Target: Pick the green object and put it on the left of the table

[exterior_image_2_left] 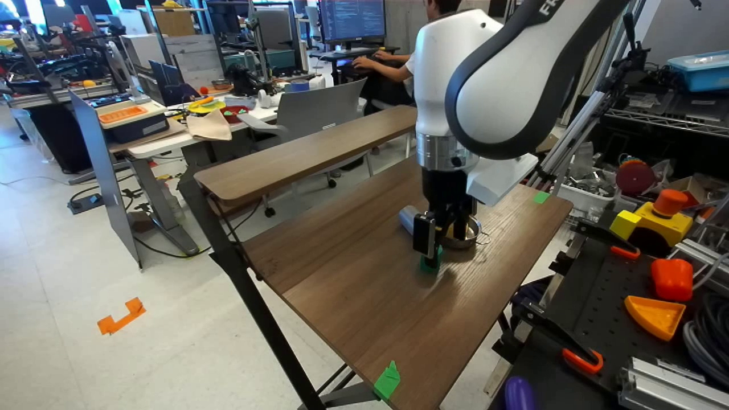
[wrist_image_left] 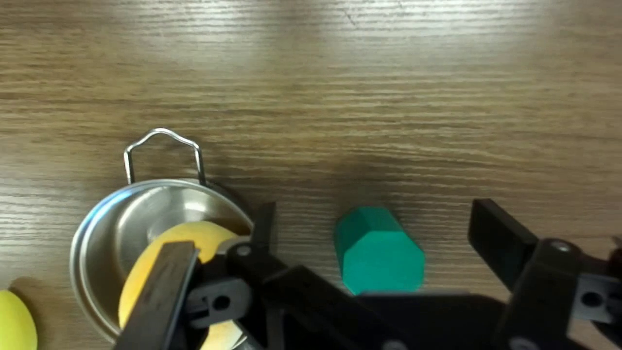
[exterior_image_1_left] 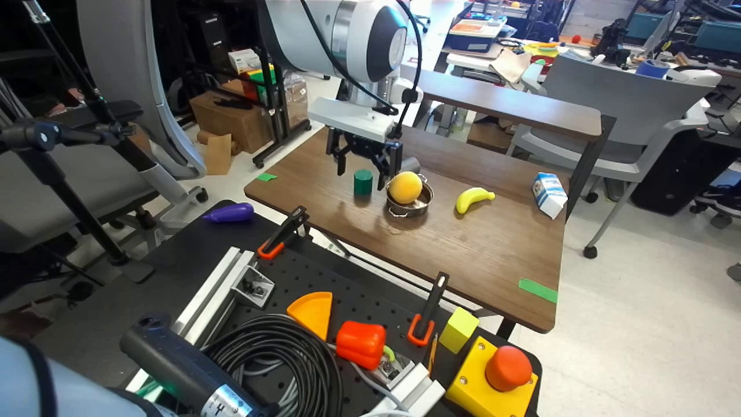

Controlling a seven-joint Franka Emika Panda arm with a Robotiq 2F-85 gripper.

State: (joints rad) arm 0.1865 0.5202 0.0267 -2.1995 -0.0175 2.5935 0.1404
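The green object (exterior_image_1_left: 363, 183) is a short, dark green, faceted block standing upright on the brown table (exterior_image_1_left: 463, 249). In the wrist view the green object (wrist_image_left: 384, 262) sits between my two spread fingers, apart from both. My gripper (wrist_image_left: 374, 223) is open and empty, pointing down. In an exterior view the gripper (exterior_image_1_left: 360, 177) is over the block, one finger on each side. In an exterior view a finger partly hides the green object (exterior_image_2_left: 425, 266); the table (exterior_image_2_left: 364, 296) shows there too.
A metal pot (exterior_image_1_left: 406, 212) holding a yellow-orange ball (exterior_image_1_left: 405, 187) stands close beside one finger. A grey cylinder (exterior_image_2_left: 406, 219) lies behind the gripper. A yellow banana (exterior_image_1_left: 472, 200) and a blue-white carton (exterior_image_1_left: 549, 194) lie farther along. A raised shelf (exterior_image_1_left: 509, 107) runs along one long side.
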